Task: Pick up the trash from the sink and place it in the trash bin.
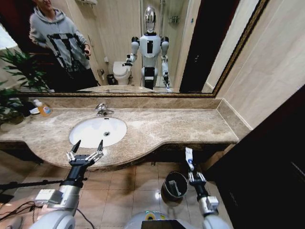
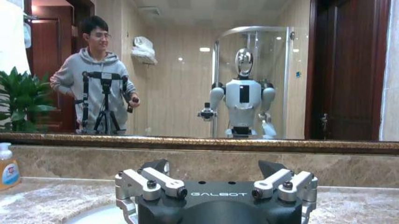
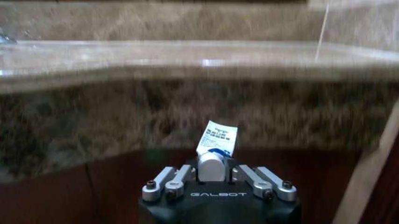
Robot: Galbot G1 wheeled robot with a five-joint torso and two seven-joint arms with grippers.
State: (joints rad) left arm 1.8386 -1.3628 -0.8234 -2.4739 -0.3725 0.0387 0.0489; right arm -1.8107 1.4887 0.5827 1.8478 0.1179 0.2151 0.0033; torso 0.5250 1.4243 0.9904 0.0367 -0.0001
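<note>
Nearest the head camera, on the left, the left end effector (image 1: 87,149) hovers at the tabletop's (image 1: 157,129) curved front edge, just short of the sink (image 1: 97,131), its fingers spread wide and pointing toward the basin. "GALBOT" is printed on its body in the left wrist view. Behind the sink stands the faucet (image 1: 102,109), and a soap bottle (image 1: 43,109) sits far left by the mirror (image 1: 128,45). To the right, open tiled floor lies below the tabletop's overhang (a dark door or panel crowds the far right side). The trash bin (image 1: 174,186) stands on that floor, mouth open upward. Just right of it, the right end effector (image 1: 190,168) grips the trash (image 1: 188,156), a white tube with a blue label; its print is too small to read. The tube's long axis runs upright, its flat crimped end up, beside the bin and below the tabletop edge.
</note>
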